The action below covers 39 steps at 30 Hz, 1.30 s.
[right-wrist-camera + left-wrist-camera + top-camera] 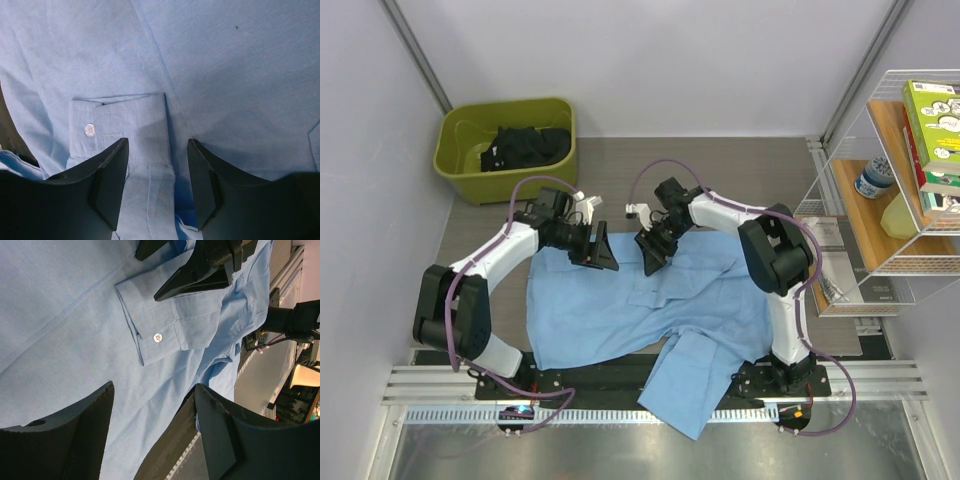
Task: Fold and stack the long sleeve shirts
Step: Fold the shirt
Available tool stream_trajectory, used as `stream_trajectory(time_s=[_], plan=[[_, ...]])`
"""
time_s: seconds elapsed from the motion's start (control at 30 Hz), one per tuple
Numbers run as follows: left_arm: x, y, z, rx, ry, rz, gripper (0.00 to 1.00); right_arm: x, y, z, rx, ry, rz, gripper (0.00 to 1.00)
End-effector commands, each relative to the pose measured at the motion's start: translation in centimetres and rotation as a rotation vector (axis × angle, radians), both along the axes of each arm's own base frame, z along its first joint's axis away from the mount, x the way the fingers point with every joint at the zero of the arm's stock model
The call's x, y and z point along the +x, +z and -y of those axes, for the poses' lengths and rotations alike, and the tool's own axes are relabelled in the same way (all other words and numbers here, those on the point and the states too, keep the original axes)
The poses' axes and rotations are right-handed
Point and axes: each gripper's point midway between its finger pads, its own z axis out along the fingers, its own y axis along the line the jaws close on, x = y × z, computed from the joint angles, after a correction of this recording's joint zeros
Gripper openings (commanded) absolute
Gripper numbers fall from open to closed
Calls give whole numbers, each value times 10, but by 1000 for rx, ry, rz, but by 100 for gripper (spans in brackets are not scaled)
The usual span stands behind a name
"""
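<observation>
One light blue long sleeve shirt (620, 310) lies spread on the table, with a sleeve trailing over the near edge (690, 395). My left gripper (603, 255) hovers over the shirt's far edge, open with only flat cloth under it (153, 385). Beside it, my right gripper (653, 255) is open and points down onto the shirt. In the right wrist view its gripper (158, 141) straddles a folded-in sleeve just behind the buttoned cuff (132, 120), fingertips touching the cloth. The left wrist view shows the same cuff (157, 337) under the right gripper's fingers (200, 275).
An olive green bin (460, 165) holding dark clothes stands at the far left. A wire shelf (910, 180) with books and bottles stands at the right. The table's bare strip (740, 160) lies beyond the shirt. A metal rail (880, 380) runs along the near edge.
</observation>
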Motion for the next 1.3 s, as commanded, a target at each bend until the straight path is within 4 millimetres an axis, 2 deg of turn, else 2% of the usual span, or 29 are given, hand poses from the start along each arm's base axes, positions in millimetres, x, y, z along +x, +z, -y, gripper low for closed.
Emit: stream_trajectory(time_s=[0.0,0.1,0.33,0.4,0.5,0.53,0.57,0.63,0.67,0.73,0.77,1.0,1.07,1.2,1.27], plan=[[-3,7,-3,1,-7,26,66,2,2,-6,-6,23,19,54],[-2,8,-4,1,-5,28,66,-5,2,-4,-1,45,-4,50],[0,5,-5,3,0,26,66,-14,24,-10,58,105,-35,33],[1,3,-5,7,3,26,67,-20,32,-11,81,127,-54,32],[3,-2,-6,14,14,18,68,-24,45,-12,114,149,-59,18],[4,-2,-5,7,22,21,69,-25,51,-14,130,155,-60,8],[5,-3,-4,4,25,17,70,-27,54,-14,133,160,-63,1],[5,-6,-4,-4,40,12,73,-29,66,-14,156,169,-43,1],[11,-3,-1,-25,43,53,75,-30,69,-14,165,172,-37,1],[9,-8,0,-44,47,72,78,-33,77,-13,179,180,-19,1],[18,-4,4,-71,57,125,80,-33,79,-12,181,178,-16,1],[15,-23,11,-106,15,147,84,-38,76,-6,160,187,-14,1],[9,-27,21,-117,-29,188,85,-41,77,-6,166,191,-15,1],[9,-26,45,-154,-118,305,85,-42,83,-4,167,187,2,1],[5,-35,52,-154,-139,297,84,-41,85,-3,166,185,9,1]])
